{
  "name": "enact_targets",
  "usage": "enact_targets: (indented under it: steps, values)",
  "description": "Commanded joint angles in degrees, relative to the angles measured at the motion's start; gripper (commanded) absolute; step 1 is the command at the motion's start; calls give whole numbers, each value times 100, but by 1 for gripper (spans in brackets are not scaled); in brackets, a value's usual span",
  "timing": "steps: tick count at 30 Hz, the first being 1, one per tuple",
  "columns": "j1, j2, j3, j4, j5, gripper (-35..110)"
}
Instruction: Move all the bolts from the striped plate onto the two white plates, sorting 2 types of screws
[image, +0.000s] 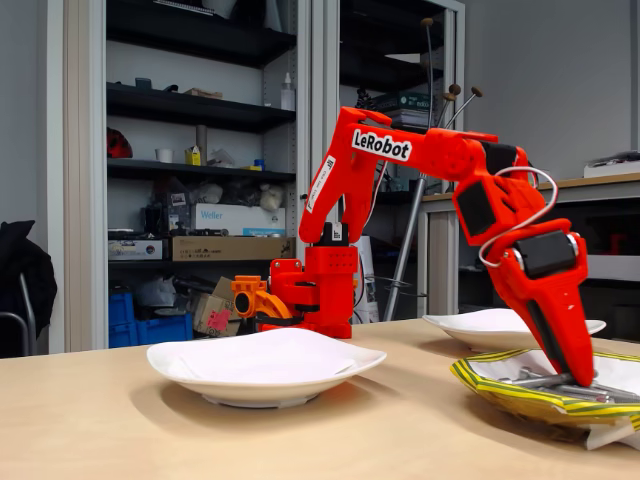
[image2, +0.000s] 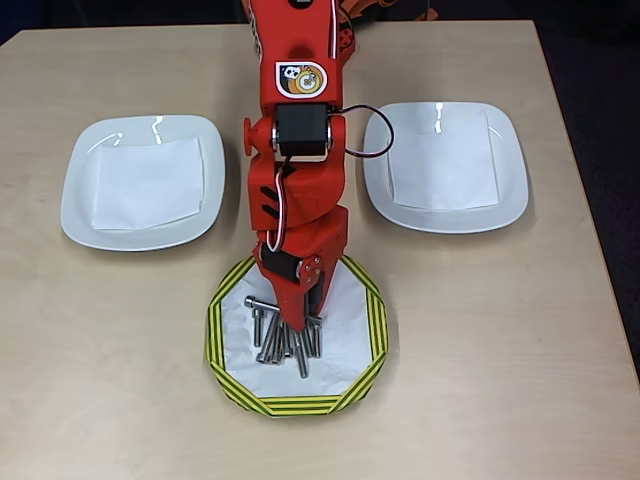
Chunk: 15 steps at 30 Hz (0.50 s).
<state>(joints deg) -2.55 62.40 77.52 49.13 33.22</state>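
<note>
The striped plate (image2: 214, 335) (image: 497, 391), with its yellow and dark green rim, lies at the table's front. A pile of silver bolts (image2: 282, 342) (image: 543, 379), long and short mixed, rests on the white paper in it. My red gripper (image2: 301, 322) (image: 581, 380) points down at a slant into the pile, its tips among the bolts. The arm hides how the jaws stand. Two white plates lie further back, one to the left (image2: 78, 195) (image: 205, 375) and one to the right (image2: 512, 185) (image: 470, 325), each lined with white paper and holding no bolts.
The arm's red base (image: 315, 290) stands at the far table edge between the white plates. Bare wood shows around the plates. Shelves and clutter stand behind the table in the fixed view.
</note>
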Motion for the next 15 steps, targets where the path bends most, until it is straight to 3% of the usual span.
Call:
enact_targets:
  steps: [1, 6, 15]
  values:
    - [-18, 158, -229, 193, 167, 0]
    - [62, 114, -659, 633, 44, 0]
    - [650, 404, -1723, 2514, -422, 0]
